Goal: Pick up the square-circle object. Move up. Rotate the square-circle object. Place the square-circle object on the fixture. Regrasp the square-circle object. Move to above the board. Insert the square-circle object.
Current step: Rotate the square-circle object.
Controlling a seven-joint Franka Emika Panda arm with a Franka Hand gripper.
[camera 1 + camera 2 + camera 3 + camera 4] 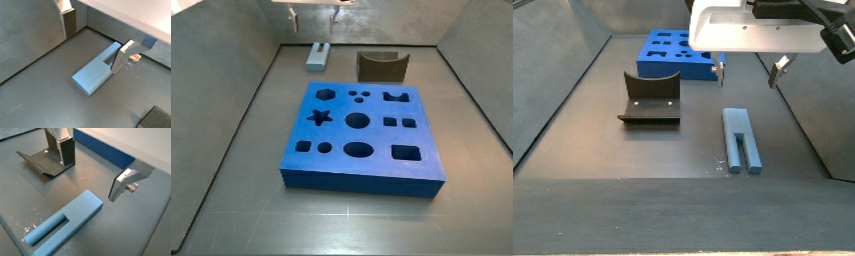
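The square-circle object point(740, 140) is a light blue-grey bar lying flat on the grey floor, seen in both wrist views point(99, 71) point(67, 224) and at the back in a side view point(315, 55). My gripper point(750, 70) hangs open above it, with nothing between its fingers point(69, 21); the gripper also shows here point(97, 40) point(92, 170) point(314, 14). The dark fixture point(648, 104) point(40, 163) point(381, 67) stands beside the bar. The blue board point(358, 140) point(668, 50) with its shaped holes lies farther off; only its edge point(107, 153) shows in a wrist view.
Grey walls point(231, 60) close in the floor on all sides. One wall point(814, 120) runs close along the bar's far side.
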